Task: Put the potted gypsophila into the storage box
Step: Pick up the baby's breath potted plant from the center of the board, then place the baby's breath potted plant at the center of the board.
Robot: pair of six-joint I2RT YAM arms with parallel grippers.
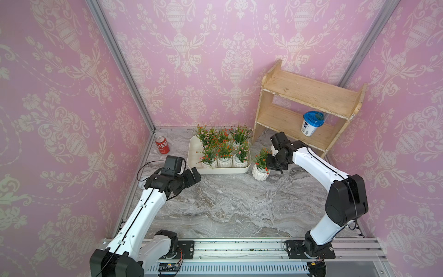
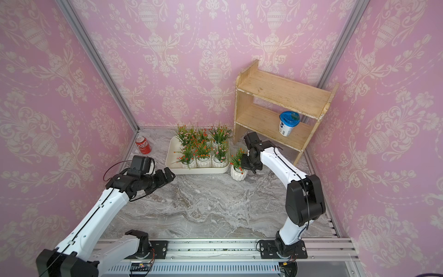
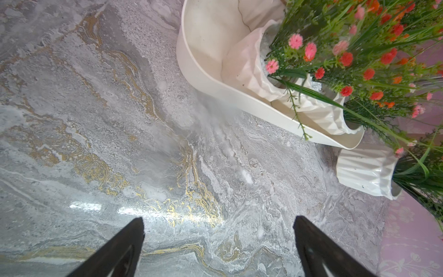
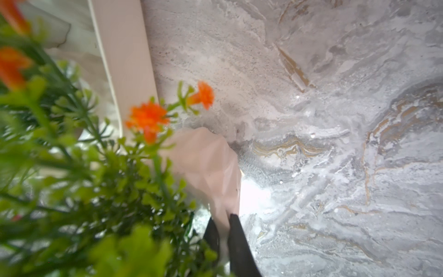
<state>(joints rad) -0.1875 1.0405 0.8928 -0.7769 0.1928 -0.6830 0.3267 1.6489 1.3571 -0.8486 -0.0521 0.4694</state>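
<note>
You had two matching arms to look at: white shells on the long links, bulky black housings at the joints. Along the left arm (image 1: 141, 215) and the right arm (image 1: 316, 165) a thin black cable ran, clipped to the shell, beside rows of small holes. Black base plates (image 1: 296, 249) carried silver screws. The left gripper (image 3: 218, 223) had black, tapering fingers (image 3: 124, 249).

Pink damask walls (image 1: 215, 60), marble tabletop (image 1: 239, 203), wooden shelf (image 1: 309, 93)
</note>
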